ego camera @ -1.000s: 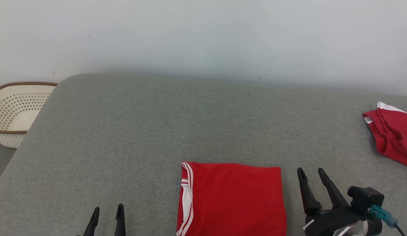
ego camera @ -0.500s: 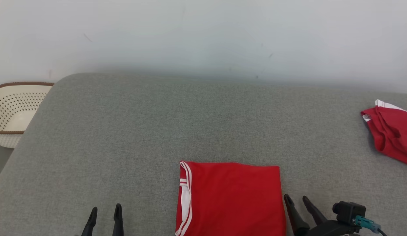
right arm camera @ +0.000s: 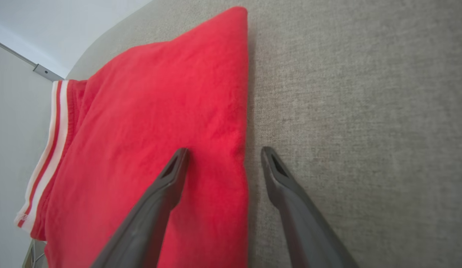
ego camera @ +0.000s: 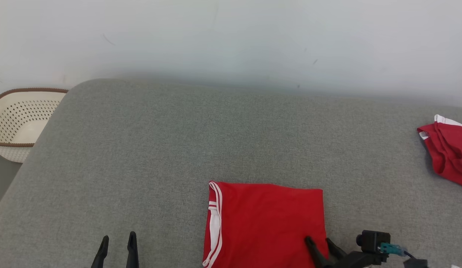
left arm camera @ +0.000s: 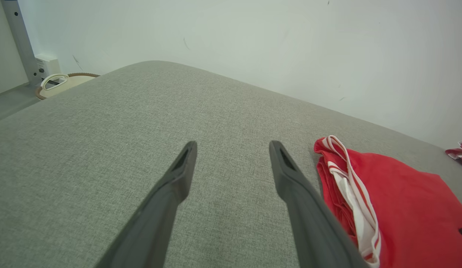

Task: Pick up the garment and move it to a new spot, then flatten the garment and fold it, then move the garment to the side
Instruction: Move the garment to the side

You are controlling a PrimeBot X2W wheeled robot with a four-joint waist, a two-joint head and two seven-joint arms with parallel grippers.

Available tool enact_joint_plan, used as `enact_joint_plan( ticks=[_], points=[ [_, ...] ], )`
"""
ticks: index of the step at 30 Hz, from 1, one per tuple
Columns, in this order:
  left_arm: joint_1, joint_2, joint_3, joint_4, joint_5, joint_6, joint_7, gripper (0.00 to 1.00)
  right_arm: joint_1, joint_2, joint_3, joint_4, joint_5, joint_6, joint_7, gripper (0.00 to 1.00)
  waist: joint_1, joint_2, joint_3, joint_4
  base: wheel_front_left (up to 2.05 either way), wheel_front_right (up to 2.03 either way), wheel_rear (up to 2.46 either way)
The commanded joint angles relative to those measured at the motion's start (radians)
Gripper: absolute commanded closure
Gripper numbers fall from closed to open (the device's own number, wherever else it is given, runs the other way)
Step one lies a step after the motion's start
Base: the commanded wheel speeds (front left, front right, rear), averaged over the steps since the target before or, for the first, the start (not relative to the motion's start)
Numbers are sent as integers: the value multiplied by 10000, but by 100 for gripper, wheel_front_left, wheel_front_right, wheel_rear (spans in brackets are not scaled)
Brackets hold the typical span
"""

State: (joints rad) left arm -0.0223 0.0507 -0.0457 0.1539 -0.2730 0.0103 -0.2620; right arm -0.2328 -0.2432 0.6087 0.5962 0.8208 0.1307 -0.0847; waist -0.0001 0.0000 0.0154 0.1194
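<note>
- Beneath the right gripper (right arm camera: 221,150), spread wide: straddled the folded red garment's (right arm camera: 149,111) edge, gripped nothing.
- Held the left gripper (left arm camera: 232,145) spread, empty, garment to its right.

Bare cushion (ego camera: 141,156) left of, beyond folded garment (ego camera: 268,223)

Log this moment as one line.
garment: folded, flat on cushion | right gripper: open, straddling garment's right edge | left gripper: open, apart from garment
</note>
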Motion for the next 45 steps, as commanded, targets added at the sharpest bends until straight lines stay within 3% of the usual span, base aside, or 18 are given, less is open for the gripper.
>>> enact_joint_plan(
  ticks=[1,3,4,5,6,19,32,45],
  points=[
    [-46,1,26,31,-53,-21,-42,0,-42,65,311,178,156,3,197,0,1,0,21,-1,0,0,0],
    [-73,2,22,38,-65,-16,-42,0,-167,102,668,336,349,4,338,0,1,0,45,7,0,0,0],
    [-90,1,17,40,-69,-10,-42,0,-244,90,848,401,441,4,399,8,1,0,57,12,0,0,0],
    [-106,2,15,40,-74,-6,-42,0,-320,80,1012,423,527,4,407,87,1,0,71,16,0,0,0],
    [-119,2,16,39,-79,-5,-42,0,-419,50,1143,455,597,4,312,100,1,0,84,21,0,0,0],
    [87,1,202,-167,-79,60,-42,0,-2353,-1160,1795,925,-81,0,-1146,100,1,0,270,-543,0,0,0],
    [-449,2,383,-595,267,-89,-31,0,-5601,-3144,2723,1114,-1315,0,-973,100,1,0,1280,-1913,0,0,0],
    [-789,21,705,-1068,798,-391,-31,0,-7629,-4637,3420,1874,-995,0,-709,100,1,0,2108,-2318,0,0,0]
  ],
)
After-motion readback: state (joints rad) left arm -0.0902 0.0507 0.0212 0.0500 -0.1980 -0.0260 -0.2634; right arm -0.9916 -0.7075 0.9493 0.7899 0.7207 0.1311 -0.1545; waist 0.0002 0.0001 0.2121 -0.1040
